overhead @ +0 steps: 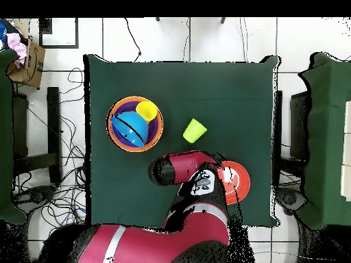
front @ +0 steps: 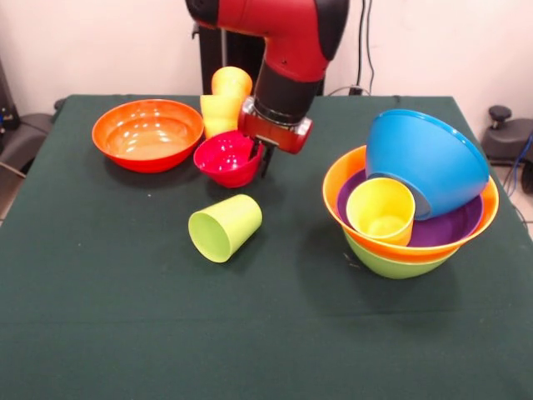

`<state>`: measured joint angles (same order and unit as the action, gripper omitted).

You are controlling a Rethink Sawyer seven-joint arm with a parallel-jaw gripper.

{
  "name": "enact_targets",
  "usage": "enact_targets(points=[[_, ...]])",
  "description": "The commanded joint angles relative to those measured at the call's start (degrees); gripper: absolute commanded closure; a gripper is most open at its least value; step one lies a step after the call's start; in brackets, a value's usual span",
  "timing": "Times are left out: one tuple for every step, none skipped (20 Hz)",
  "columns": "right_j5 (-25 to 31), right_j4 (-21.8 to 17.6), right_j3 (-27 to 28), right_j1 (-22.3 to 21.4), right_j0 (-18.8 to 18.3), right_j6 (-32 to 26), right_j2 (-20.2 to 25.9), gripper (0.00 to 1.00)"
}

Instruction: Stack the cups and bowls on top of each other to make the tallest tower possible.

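I see the gripper (front: 260, 158) at the small magenta-red bowl (front: 226, 158), apparently clamped on its rim; the contact is partly hidden. That bowl sits tilted near the table's (front: 100, 292) far edge, beside the large orange bowl (front: 147, 133) and yellow cups (front: 226, 100). A lime green cup (front: 224, 227) lies on its side mid-table. The tower (front: 412, 200) stands toward the right edge, the blue bowl (front: 429, 158) tipped on top beside a yellow cup (front: 381, 210).
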<state>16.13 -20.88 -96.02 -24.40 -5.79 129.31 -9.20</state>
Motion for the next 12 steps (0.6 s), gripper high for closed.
enact_targets(points=[[5.97,3.85,-0.06,-11.73,-3.62,-1.36,10.03,1.0],[6.49,3.98,0.23,-12.2,-3.95,-1.72,10.66,1.0],[6.97,4.23,0.64,-12.9,-4.08,-1.86,11.1,1.0],[7.75,4.49,1.07,-13.27,-3.95,-1.77,11.15,1.0],[8.53,4.76,1.49,-13.65,-3.81,-1.68,11.2,1.0],[9.15,5.0,1.78,-13.84,-3.82,-1.71,11.36,1.0],[10.11,5.53,2.46,-14.05,-3.92,-1.8,11.73,1.0],[10.89,5.86,2.93,-14.27,-3.85,-1.87,11.88,1.0],[11.67,6.18,3.41,-14.49,-3.77,-1.95,12.04,1.0],[12.36,6.45,3.82,-14.55,-3.72,-2.0,12.13,1.0],[13.6,6.69,4.82,-14.76,-3.25,-1.98,11.87,1.0],[14.64,7.02,5.47,-14.93,-3.09,-2.09,11.9,1.0]])
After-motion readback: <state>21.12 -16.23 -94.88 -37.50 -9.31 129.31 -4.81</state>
